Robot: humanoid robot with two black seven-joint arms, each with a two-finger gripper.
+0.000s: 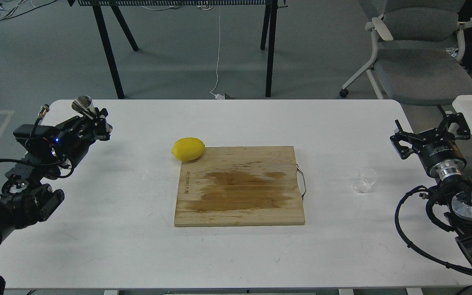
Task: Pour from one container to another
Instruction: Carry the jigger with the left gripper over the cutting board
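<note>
While my left arm reaches in over the left side of the white worktop (137,246), its left gripper (96,121) is clenched on the steel jigger (85,107), holding it up off the surface near the far left corner. The jigger sits tilted in the grasp, with one shiny cone pointing up and away to the left; its lower half is hidden among the fingers.

On the other side, my right gripper (428,129) hangs past the right edge of the worktop with its fingers spread apart and nothing between them. The clear cup (364,180) stands on the worktop near that edge, below and to the left of the right gripper and not touching it. I cannot tell from this view whether the cup has anything in it.

Between the two arms lies a wooden cutting board (240,186), flat in the middle of the worktop, with a dark wet-looking stain across its centre and a thin wire handle on its right edge. A yellow lemon (188,148) rests at the board's far left corner, touching it. The jigger and the cup are well apart, with the board between them.
</note>
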